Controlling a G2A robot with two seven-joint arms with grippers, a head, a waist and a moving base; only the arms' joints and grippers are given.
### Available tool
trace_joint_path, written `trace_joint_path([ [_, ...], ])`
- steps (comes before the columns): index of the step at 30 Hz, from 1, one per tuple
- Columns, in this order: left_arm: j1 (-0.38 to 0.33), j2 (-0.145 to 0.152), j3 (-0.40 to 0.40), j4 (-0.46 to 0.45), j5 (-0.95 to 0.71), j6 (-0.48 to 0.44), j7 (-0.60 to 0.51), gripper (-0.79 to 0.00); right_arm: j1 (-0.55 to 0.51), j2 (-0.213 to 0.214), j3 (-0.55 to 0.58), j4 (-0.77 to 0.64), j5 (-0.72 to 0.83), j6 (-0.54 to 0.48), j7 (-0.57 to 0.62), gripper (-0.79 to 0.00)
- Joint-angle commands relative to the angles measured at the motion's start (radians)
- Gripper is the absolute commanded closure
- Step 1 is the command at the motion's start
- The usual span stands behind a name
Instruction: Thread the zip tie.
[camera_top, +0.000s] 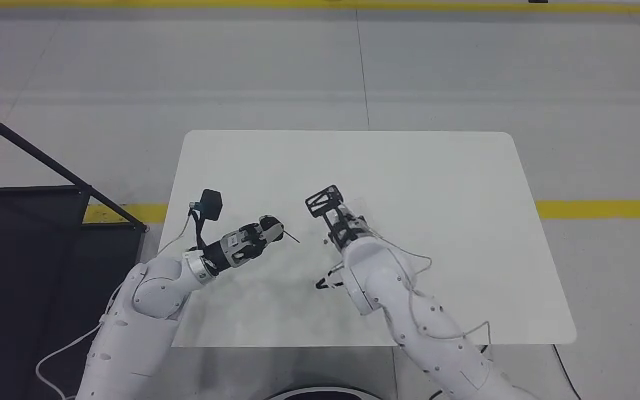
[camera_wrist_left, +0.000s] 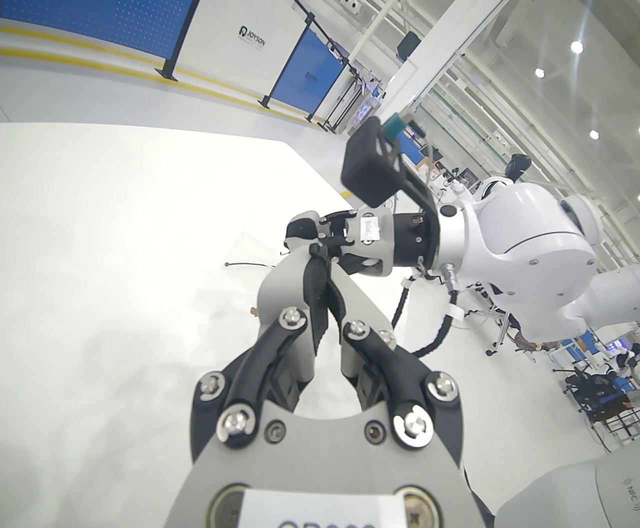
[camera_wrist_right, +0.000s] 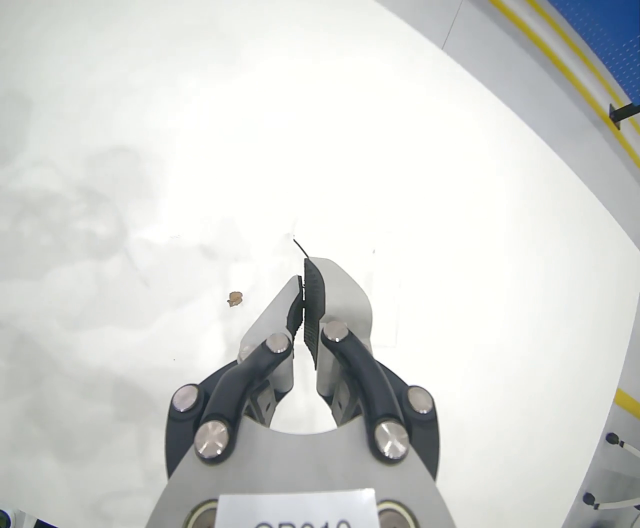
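My right pincer (camera_wrist_right: 303, 272) is clenched on the zip tie (camera_wrist_right: 299, 246), and there's a thin black strand just past my fingertips, lying on the white table (camera_wrist_right: 150, 125) below. From my left wrist, that strand lies on the tabletop, apart from the right pincer, and ends in a small knob. My left pincer (camera_wrist_left: 318, 254) is clamped too, pads pressed tip to tip, just beside the right one. From above, a short dark strand that looks like more of the tie juts from its tips. Both pincers sit over the left half of the table. A small brown speck (camera_wrist_right: 234, 298) lies on the surface near my right fingers.
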Motion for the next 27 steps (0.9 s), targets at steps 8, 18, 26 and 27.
trace_joint_path([
  [8, -0.039, 0.010, 0.045, -0.006, 0.009, 0.010, -0.106, 0.000, -0.230, 0.047, 0.136, -0.246, -0.048, -0.160, -0.215, 0.000],
  [18, -0.178, 0.026, 0.159, 0.055, -0.133, -0.065, -0.392, 0.000, -0.463, 0.115, 0.391, -0.391, 0.131, -0.674, -0.571, 0.000],
  [26, -0.249, 0.044, 0.244, 0.065, -0.139, -0.061, -0.423, 0.000, -0.537, 0.154, 0.551, -0.389, 0.212, -1.036, -0.829, 0.000],
  [27, -0.249, 0.044, 0.244, 0.065, -0.139, -0.061, -0.423, 0.000, -0.539, 0.158, 0.559, -0.384, 0.211, -1.075, -0.860, 0.000],
])
